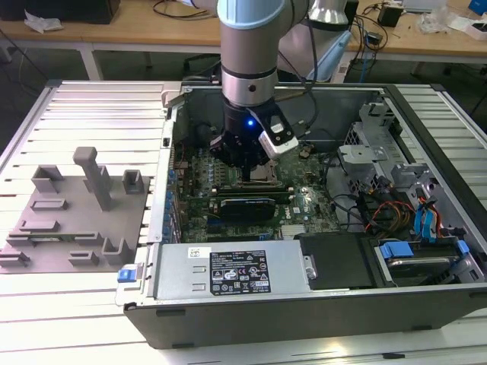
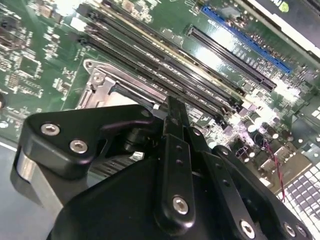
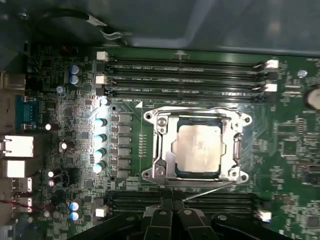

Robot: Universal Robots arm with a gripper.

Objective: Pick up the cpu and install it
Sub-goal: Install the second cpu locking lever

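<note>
One chip, the cpu [image 3: 198, 148], sits flat inside the socket frame [image 3: 159, 145] on the motherboard [image 1: 304, 205]. Gripper [image 3: 172, 207] hangs just beside the socket frame, cpu straight ahead of its tips (pinching nothing, tips look pressed together). First wrist view shows the seated cpu; exterior view has the arm covering it.

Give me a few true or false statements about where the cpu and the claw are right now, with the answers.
1. The cpu lies inside the socket frame on the motherboard. True.
2. The claw hangs over the grey fixture plate. False: it is down inside the computer case, over the motherboard.
3. The cpu is clamped in the claw. False: in the first wrist view it sits in the socket, apart from the claw.
4. Long memory slots run beside the socket. True.
</note>
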